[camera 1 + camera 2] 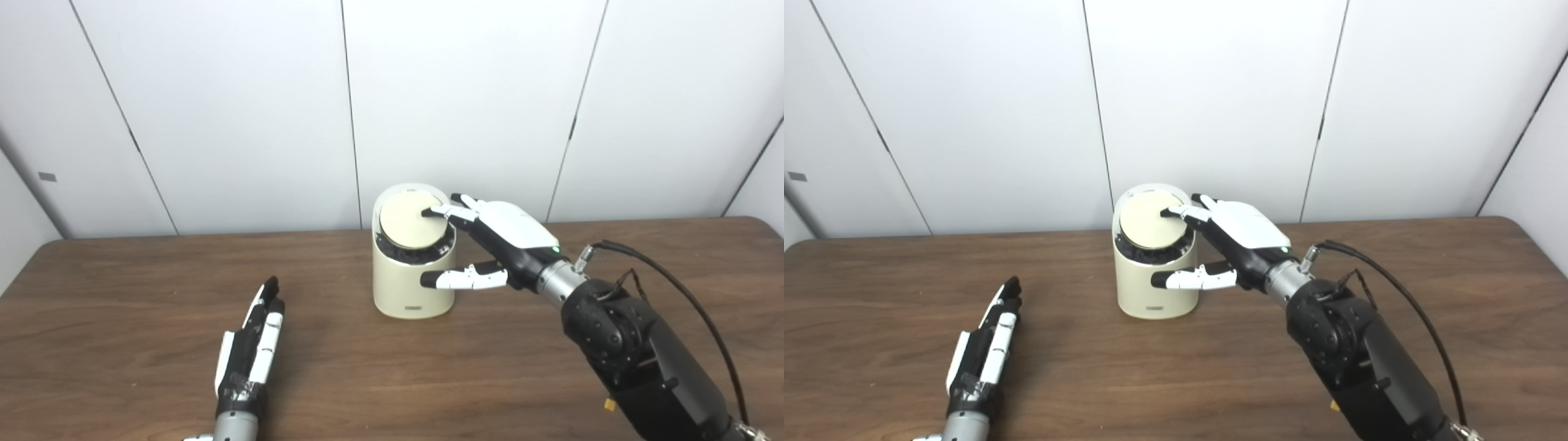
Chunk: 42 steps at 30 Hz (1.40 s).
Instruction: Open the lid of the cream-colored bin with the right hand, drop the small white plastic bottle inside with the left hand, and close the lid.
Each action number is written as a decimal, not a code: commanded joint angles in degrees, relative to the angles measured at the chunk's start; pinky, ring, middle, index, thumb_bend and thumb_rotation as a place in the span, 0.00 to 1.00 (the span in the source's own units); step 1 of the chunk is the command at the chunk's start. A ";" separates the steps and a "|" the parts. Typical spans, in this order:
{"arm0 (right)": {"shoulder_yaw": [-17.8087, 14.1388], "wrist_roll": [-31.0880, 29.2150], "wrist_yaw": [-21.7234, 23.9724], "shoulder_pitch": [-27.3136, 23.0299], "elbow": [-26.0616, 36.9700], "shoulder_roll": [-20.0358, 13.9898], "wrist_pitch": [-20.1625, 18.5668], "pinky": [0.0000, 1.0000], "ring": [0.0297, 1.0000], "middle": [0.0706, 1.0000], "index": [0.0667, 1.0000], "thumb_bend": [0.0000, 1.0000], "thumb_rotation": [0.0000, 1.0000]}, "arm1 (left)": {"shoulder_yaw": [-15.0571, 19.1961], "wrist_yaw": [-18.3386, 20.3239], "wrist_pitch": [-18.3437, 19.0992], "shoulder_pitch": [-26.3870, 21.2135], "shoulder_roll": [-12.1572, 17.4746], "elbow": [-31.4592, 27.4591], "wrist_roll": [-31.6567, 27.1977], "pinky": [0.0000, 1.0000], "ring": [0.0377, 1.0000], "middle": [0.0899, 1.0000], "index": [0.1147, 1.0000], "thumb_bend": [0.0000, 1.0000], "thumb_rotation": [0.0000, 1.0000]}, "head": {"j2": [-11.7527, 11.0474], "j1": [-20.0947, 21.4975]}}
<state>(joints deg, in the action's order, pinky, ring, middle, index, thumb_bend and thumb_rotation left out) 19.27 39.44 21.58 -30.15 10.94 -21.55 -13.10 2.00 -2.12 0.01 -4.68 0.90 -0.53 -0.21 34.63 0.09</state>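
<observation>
The cream-colored bin [407, 288] stands upright at the middle of the wooden table [122, 294]. Its round lid [411, 219] faces me at a tilt, with a dark gap under its front edge. My right hand [508, 229] reaches in from the right. Its fingertips [432, 212] rest on the lid's right part. Its thumb [453, 278] is spread out in front of the bin's body, and the hand holds nothing. My left hand [251, 346] is held above the table at the front left, with its fingers straight, and it is empty. No small white bottle shows in either view.
White wall panels [245, 110] rise just behind the table's far edge, close behind the bin. A black cable [674, 275] loops over my right forearm. The table's right corner [759, 223] shows at the far right.
</observation>
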 commanded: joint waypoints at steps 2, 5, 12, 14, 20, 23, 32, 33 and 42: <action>0.44 0.63 1.47 -0.63 1.87 -0.91 1.33 1.00 1.00 0.88 0.88 0.62 0.85 | -0.59 0.07 -0.35 -1.04 -0.42 -0.45 0.49 1.00 0.99 0.97 0.97 0.51 0.83 | 0.23 -0.16; 0.67 1.17 1.67 -0.32 2.16 -0.76 1.60 1.00 1.00 0.88 0.89 0.62 0.85 | -0.62 0.01 -0.23 -1.01 -0.54 -0.64 0.50 1.00 0.99 0.97 0.97 0.50 0.83 | 0.38 -0.26; 1.28 1.88 2.18 0.15 2.88 -0.24 1.79 1.00 1.00 0.89 0.89 0.63 0.83 | -1.08 -0.07 0.36 -1.14 -0.44 -1.06 1.50 1.00 1.00 0.98 0.97 0.49 0.85 | 0.80 -0.51; 1.58 1.88 2.08 0.30 2.91 -0.03 2.13 1.00 1.00 0.89 0.89 0.62 0.82 | -1.20 -0.23 1.15 -1.14 -0.50 -1.46 1.92 1.00 1.00 0.98 0.97 0.49 0.84 | 0.95 -0.58; 2.31 2.07 1.95 0.47 3.36 0.23 2.66 1.00 1.00 0.88 0.89 0.62 0.81 | -1.21 -0.15 1.62 -1.12 -0.63 -1.78 2.15 1.00 1.00 0.99 0.98 0.48 0.83 | 1.27 -0.66; 2.54 2.09 1.98 0.52 3.82 0.54 2.62 1.00 1.00 0.87 0.89 0.62 0.80 | -1.40 -0.26 1.70 -1.15 -0.58 -1.80 2.74 1.00 1.00 0.98 0.98 0.49 0.82 | 1.43 -0.78; 2.89 2.46 2.22 0.30 4.24 1.25 3.16 1.00 1.00 0.88 0.90 0.63 0.81 | -1.40 -0.11 2.13 -0.86 -0.87 -2.25 2.33 1.00 1.00 0.98 0.97 0.48 0.78 | 1.60 -1.04; 2.88 2.51 2.22 0.30 4.24 1.29 3.25 1.00 1.00 0.88 0.90 0.63 0.82 | -1.40 -0.12 2.19 -0.84 -0.87 -2.27 2.35 1.00 1.00 0.98 0.97 0.49 0.78 | 1.60 -1.04; 2.94 2.85 2.35 0.37 4.40 1.44 3.63 1.00 1.00 0.88 0.90 0.63 0.83 | -1.17 -0.10 1.81 -0.99 -0.92 -1.94 1.98 1.00 1.00 0.98 0.97 0.47 0.74 | 1.76 -1.10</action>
<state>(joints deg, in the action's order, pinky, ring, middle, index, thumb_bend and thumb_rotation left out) 22.00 42.12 23.20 -28.88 13.93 -20.31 -10.99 1.21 -2.45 2.00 -4.78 0.32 -1.73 1.88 36.39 -0.97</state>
